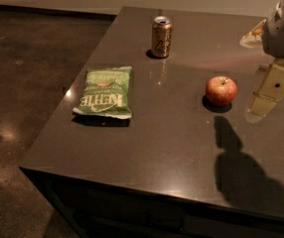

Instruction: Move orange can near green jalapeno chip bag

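The orange can [162, 36] stands upright at the far middle of the dark table [172, 152]; it is brownish-orange with a silver top and a pale logo. The green jalapeno chip bag [104, 91] lies flat near the table's left edge, with white "KETTLE" lettering, well apart from the can and nearer the front. My gripper [270, 89] hangs above the table at the right edge of the view, to the right of the can and far from it. It holds nothing that I can see.
A red apple [221, 90] sits on the table between the can and my gripper, close to the gripper. The pale thing at the far right is my gripper's other finger. The table's left and front edges drop to dark floor [23, 108].
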`<action>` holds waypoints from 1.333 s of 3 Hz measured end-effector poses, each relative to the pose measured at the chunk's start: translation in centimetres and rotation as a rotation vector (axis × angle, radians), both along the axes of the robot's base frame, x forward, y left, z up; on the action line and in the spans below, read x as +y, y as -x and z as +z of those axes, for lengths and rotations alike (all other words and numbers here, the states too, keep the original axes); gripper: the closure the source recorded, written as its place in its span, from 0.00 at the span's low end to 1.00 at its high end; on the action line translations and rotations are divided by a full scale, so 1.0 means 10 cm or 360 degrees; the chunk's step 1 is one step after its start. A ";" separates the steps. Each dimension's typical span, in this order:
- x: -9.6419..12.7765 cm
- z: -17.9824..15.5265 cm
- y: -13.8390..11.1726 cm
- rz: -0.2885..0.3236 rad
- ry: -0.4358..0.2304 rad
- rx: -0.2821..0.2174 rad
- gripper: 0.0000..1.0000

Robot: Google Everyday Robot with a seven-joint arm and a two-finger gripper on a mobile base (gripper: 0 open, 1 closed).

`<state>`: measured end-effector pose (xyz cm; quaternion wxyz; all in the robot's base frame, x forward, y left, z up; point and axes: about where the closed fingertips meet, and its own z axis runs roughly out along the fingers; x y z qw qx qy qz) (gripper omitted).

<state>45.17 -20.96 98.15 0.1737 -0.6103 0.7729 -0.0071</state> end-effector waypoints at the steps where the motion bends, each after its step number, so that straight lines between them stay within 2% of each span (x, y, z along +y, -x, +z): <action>1: 0.10 0.05 -0.34 -0.0031 -0.0147 -0.0007 0.00; 2: 0.27 0.05 -0.84 -0.0114 -0.0303 -0.0034 0.00; 3: 0.43 -0.03 -1.35 -0.0244 -0.0446 -0.0049 0.00; 4: 0.63 -0.12 -1.99 -0.0421 -0.0618 -0.0061 0.00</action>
